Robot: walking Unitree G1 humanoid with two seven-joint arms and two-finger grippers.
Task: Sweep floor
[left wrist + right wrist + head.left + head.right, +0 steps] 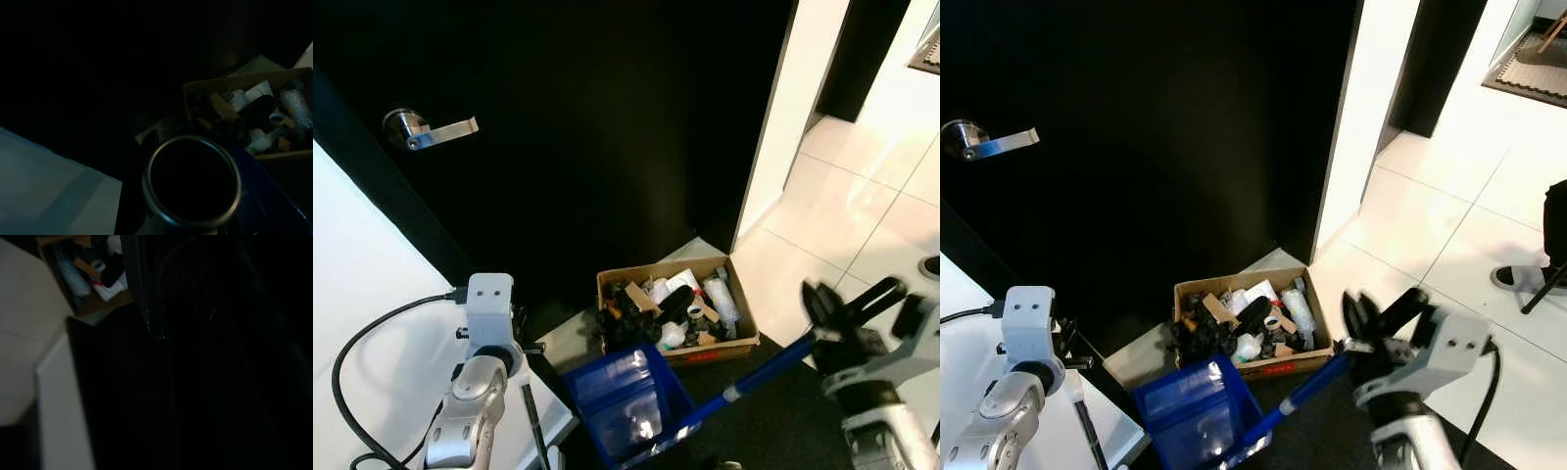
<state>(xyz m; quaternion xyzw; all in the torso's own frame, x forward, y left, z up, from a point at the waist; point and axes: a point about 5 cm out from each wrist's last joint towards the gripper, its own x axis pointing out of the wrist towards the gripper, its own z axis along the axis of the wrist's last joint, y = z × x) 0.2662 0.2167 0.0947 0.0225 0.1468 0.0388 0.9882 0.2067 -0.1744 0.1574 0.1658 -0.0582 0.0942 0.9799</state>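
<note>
A blue dustpan (626, 397) tilts against the near side of an open cardboard box (715, 352) full of scraps and rubbish on the floor. Its blue handle (764, 372) runs up to the right into my right gripper (832, 318), which is shut on the handle's end. On the left, my left gripper (524, 343) is raised beside the black door, with a thin black broom handle (534, 421) hanging down from it. In the left wrist view, a metal-rimmed tube end (190, 183) sits close to the camera, with the box (244, 81) beyond it.
A black door (607, 117) with a silver lever handle (426, 129) stands right behind the box. A white wall (372, 255) is on the left. White floor tiles (832, 215) open to the right, where a dark shoe-like shape (1518, 277) sits. A dark mat (773, 421) lies under my right arm.
</note>
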